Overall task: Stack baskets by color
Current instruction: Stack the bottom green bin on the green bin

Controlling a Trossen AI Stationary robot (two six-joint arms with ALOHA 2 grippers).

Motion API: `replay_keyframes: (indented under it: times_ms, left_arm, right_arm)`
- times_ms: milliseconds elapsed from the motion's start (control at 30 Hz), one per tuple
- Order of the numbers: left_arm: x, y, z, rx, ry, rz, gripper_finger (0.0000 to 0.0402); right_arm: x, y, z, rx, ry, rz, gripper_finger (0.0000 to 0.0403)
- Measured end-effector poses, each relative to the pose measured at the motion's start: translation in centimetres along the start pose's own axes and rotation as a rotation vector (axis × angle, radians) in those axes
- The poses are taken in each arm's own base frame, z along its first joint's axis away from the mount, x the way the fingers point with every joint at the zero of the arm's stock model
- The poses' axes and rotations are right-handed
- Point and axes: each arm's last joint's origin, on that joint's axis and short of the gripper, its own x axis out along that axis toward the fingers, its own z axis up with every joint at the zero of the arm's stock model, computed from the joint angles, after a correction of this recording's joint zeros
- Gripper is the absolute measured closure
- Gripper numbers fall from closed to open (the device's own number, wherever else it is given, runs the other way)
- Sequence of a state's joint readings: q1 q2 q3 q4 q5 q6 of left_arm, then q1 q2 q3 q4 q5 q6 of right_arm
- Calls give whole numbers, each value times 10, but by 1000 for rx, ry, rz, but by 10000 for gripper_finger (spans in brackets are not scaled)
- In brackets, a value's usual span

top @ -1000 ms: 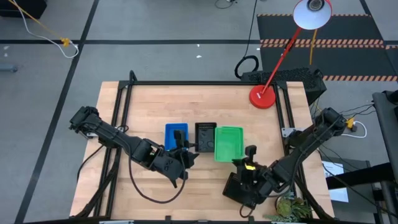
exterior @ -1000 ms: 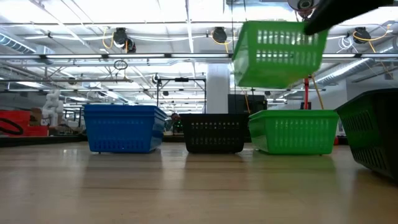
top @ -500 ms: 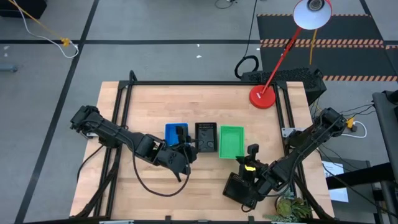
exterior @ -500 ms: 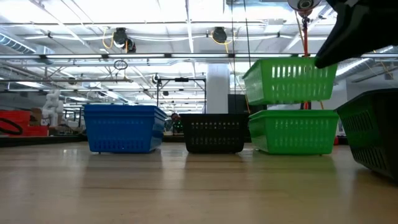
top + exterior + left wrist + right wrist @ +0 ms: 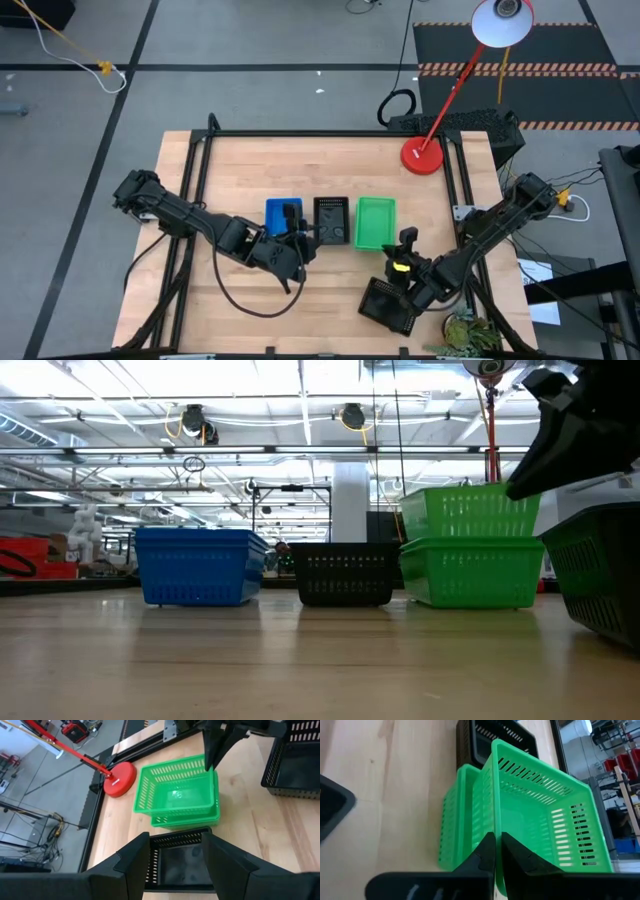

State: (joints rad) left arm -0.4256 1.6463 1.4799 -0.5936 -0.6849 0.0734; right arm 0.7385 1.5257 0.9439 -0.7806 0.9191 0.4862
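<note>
Three stacks of baskets stand in a row at mid-table: a blue basket (image 5: 283, 217), a black basket (image 5: 332, 220), and a lower green basket (image 5: 470, 573) that holds an upper green basket (image 5: 470, 512). My right gripper (image 5: 495, 851) is shut on the upper green basket (image 5: 375, 222) from the near right. My left gripper (image 5: 175, 862) hovers open above the black basket (image 5: 175, 865), between it and the blue one, touching nothing. My right gripper pinches the upper green basket's near short wall at its rim (image 5: 494, 827), one finger inside the basket and one outside. The fingers (image 5: 215, 747) slant down from the table's near right side. The basket sits about level, its lower part inside the lower green basket (image 5: 454, 820).
Another black basket (image 5: 388, 303) lies near the front right edge, below my right arm, and fills the right of the low view (image 5: 600, 575). A red lamp base (image 5: 422, 155) stands at the far right. Bare wood lies to the left and at the far side.
My right gripper has gone down and a little toward the far edge with the upper green basket. The basket hung tilted high above the lower green one. Now it is level and sunk into that basket.
</note>
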Motion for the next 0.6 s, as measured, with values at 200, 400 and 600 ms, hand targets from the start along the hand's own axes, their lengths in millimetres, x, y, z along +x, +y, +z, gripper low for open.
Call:
replay_keyframes:
  times_ms: [200,400,600]
  left_arm:
    - [0,0,0,1,-1,0,218]
    - [0,0,1,-1,-10,-4,218]
    - [0,0,1,0,-11,-4,218]
  right_arm:
    - [3,-1,0,10,9,-3,394]
    - [3,0,1,23,5,8,392]
    - [6,2,-4,22,15,27,391]
